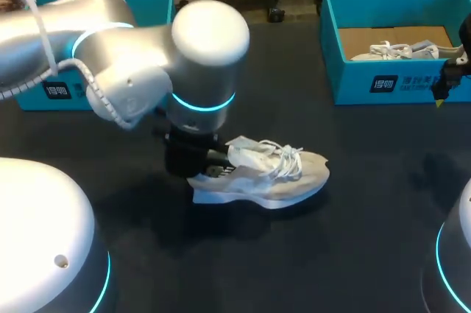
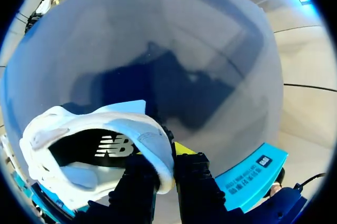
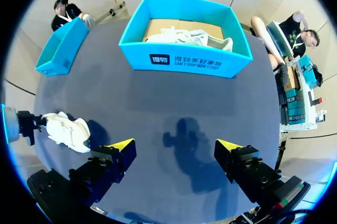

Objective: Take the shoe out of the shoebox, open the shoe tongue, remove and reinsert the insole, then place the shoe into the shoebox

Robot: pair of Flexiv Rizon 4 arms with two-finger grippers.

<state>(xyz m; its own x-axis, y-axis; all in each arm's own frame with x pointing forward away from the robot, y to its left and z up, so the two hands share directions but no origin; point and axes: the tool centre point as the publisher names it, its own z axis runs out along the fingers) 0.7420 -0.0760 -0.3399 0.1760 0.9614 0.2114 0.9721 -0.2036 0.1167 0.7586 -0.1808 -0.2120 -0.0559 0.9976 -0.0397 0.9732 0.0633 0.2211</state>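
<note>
Behind left pincer (image 2: 164, 156), shoe (image 1: 283, 180) heel hidden

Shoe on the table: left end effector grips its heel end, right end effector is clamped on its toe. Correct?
Not quite. The left end effector does grip the shoe at its heel end, but the right end effector is not on the toe. It is open and holds nothing, hanging over bare table well away from the shoe. The right wrist view shows this.

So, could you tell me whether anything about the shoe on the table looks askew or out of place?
Nothing stands out: the shoe stands upright on its sole on the table, its heel collar pinched by the left end effector, laces loose.
</note>
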